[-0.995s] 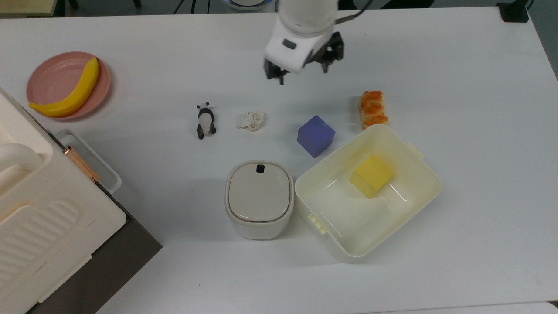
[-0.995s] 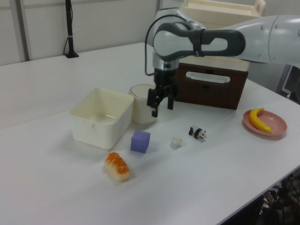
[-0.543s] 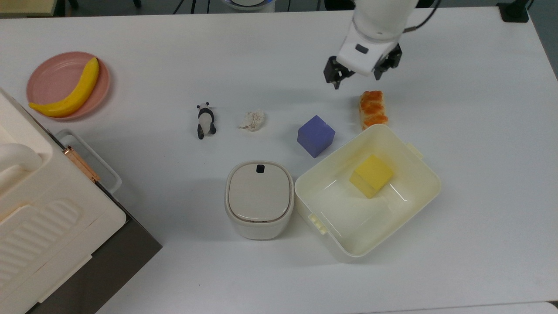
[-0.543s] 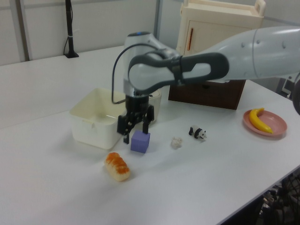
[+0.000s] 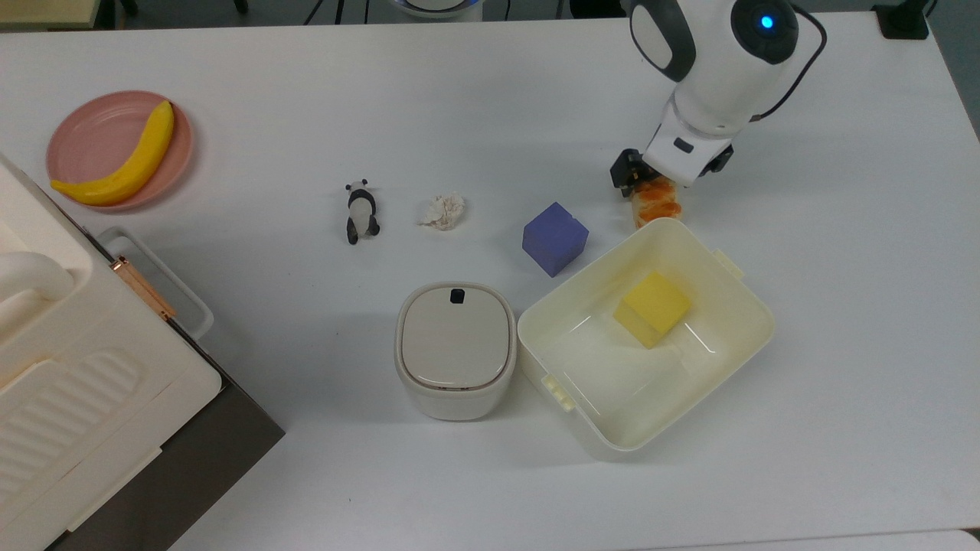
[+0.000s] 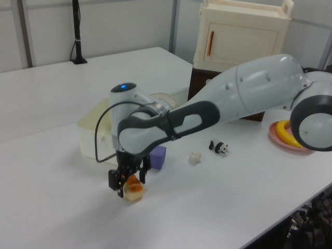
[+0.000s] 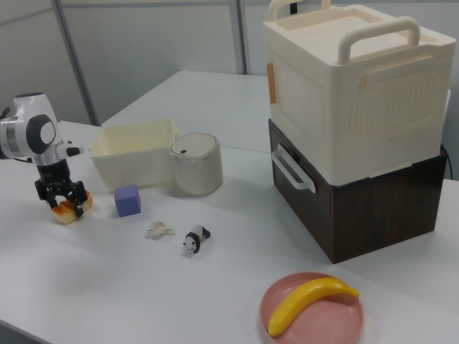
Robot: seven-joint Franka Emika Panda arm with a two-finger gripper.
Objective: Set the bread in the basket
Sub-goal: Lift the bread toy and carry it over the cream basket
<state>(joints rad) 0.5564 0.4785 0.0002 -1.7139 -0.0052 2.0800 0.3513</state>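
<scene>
The bread (image 5: 658,207) is a small orange-brown loaf lying on the white table just behind the basket's far corner. My gripper (image 5: 652,180) has come down over its far end, open, with one dark finger on each side of the loaf. The left view shows the gripper (image 6: 127,180) straddling the bread (image 6: 135,191) low at the table. In the right view the gripper (image 7: 63,195) sits astride the bread (image 7: 70,209). The basket (image 5: 593,386) is a cream-white tub holding a yellow cube (image 5: 653,308), also seen as the basket (image 6: 91,138) and the basket (image 7: 136,162).
A purple cube (image 5: 554,238) sits close to the top view's left of the bread. A lidded white bin (image 5: 455,348) stands beside the basket. A paper ball (image 5: 442,210), a toy panda (image 5: 360,212), a pink plate (image 5: 88,130) with a banana (image 5: 126,161), and a cream cabinet (image 5: 76,383) lie further left.
The arm swung from above the table's middle toward the top view's right and came down, so the open gripper now straddles the bread. The bread and the other objects have not moved.
</scene>
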